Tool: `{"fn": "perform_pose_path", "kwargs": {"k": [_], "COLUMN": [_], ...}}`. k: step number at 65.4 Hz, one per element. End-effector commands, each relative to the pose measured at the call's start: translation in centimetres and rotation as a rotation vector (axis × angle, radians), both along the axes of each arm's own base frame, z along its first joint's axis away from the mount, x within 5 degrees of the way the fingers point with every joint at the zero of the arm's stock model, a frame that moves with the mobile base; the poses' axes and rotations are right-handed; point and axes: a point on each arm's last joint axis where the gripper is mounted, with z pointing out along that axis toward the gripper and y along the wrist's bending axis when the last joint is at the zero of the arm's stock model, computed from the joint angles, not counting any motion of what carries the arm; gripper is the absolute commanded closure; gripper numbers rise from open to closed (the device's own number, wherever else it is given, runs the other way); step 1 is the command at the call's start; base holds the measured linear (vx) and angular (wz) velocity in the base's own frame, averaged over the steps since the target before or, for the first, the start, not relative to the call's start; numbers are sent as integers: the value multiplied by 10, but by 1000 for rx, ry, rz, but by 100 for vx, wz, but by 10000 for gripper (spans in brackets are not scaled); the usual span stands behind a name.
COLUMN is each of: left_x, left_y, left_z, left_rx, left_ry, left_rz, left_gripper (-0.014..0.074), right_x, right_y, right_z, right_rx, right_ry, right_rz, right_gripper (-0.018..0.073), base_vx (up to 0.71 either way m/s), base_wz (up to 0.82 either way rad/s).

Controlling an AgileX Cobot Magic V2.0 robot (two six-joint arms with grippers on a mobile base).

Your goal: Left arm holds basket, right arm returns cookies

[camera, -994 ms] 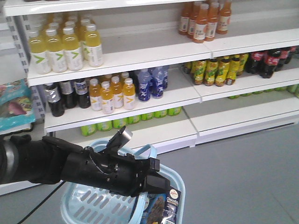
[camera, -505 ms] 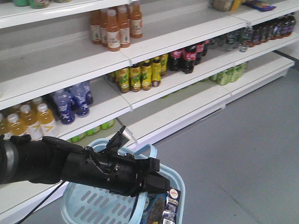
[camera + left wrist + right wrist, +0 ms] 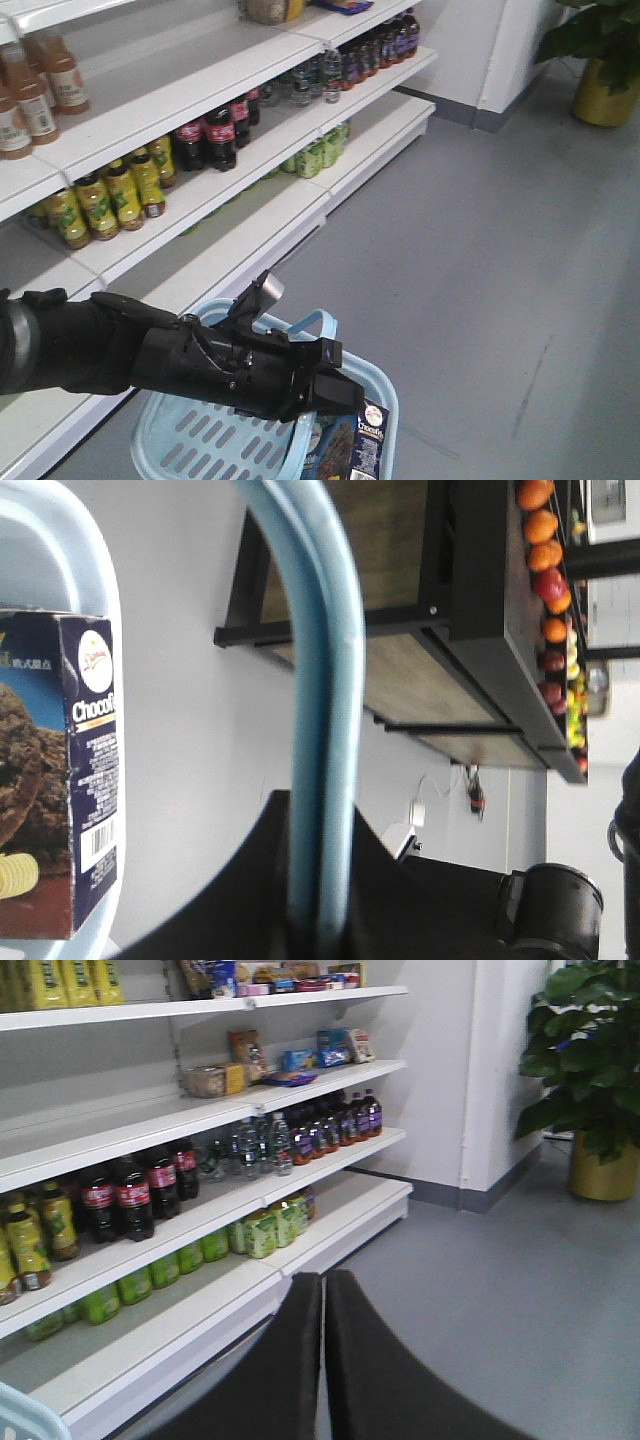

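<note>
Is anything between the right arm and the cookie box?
Likely the bulky black left arm: it lies over the pale blue slotted plastic basket, jaws clamping the light-blue loop handle, partly covering the dark blue Chocofello cookie carton. The right arm, jaws shut, faces the white shelves; its path isn't visible.

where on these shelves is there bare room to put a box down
Freest: the lowest shelf, bare along its front ahead of the green bottles. The shelf with the tan box is also bare to that box's left. Crowded: the shelf with the cola bottles is lined with bottles end to end.
</note>
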Motion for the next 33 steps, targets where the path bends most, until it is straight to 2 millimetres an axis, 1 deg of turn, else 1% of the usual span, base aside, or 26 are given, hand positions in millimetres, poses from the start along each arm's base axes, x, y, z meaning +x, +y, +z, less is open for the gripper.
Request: {"fn": "perform_pose_path", "kwargs": {"k": [1,14,33], "left_x": [-1,-1,-1], "left_y": [-5,-5,-5], "left_z": [27,27,27], "left_rx": [-108,-108,-108], "left_ry": [-32,-32,-32], "left_rz": [-12,-12,-12], "left_gripper": [603,603,603], "right_x": [-1,-1,-1], "right_y": [0,0,0], "right_z": [8,8,8], "right_rx": [-11,-11,-11], "right_ry": [-88,-88,-87], "right_rz": [3,3,3], "right_gripper": [568,568,568], "base_vx": [14,13,12], "base_wz": [-59,-56,-48]}}
